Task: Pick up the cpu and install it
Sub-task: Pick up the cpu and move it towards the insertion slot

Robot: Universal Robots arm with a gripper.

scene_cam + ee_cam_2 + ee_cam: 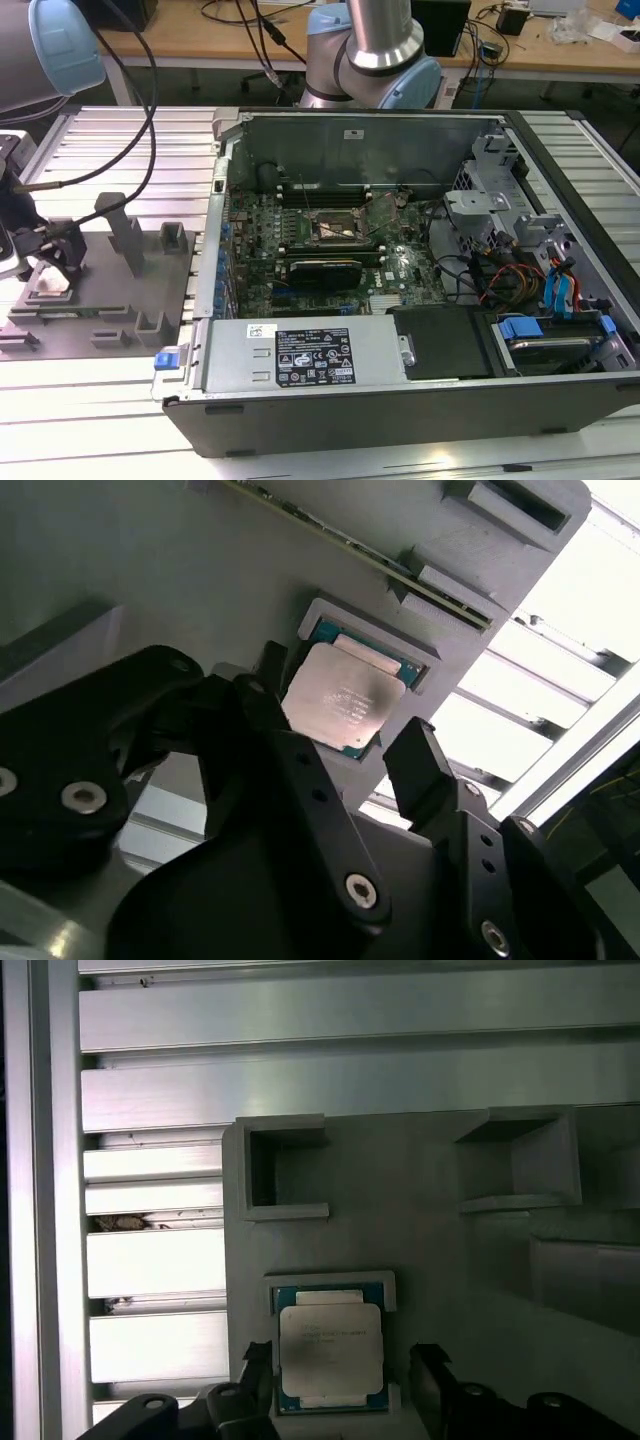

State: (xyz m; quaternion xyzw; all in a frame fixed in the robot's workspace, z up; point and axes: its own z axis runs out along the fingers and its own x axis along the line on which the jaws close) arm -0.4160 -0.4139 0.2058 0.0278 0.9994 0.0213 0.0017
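- Now, in the first wrist view, the cpu [330, 1348] lies flat in a small raised frame [330, 1282] on the grey tray [430, 1250]. Its shiny silver top faces up.
- The gripper [340, 1362] is right by the cpu. Its two black fingers [258, 1365] are spread apart, one on each side of the chip. They hold nothing. A thin gap shows between the chip and the finger on one side. On the other side I cannot tell if they touch.
- Two open grey boxes [285, 1165] stand farther along the tray. The tray sits on a table of silver metal slats [150, 1260].
- In the second wrist view, the cpu [340, 705] again lies in its frame with a green edge peeking out around it. The gripper [342, 702] has its fingers [425, 765] wide apart, with the chip between them.
- In the exterior view, the gripper [48, 262] hangs low over the tray [100, 290] on the exterior view's left. Grey posts [125, 235] stand up from the tray beside it.
- An open computer case [400, 420] lies in the middle of the table [130, 140], well apart from the gripper. Inside it, a square metal socket [335, 228] with a dark middle sits on the green board.
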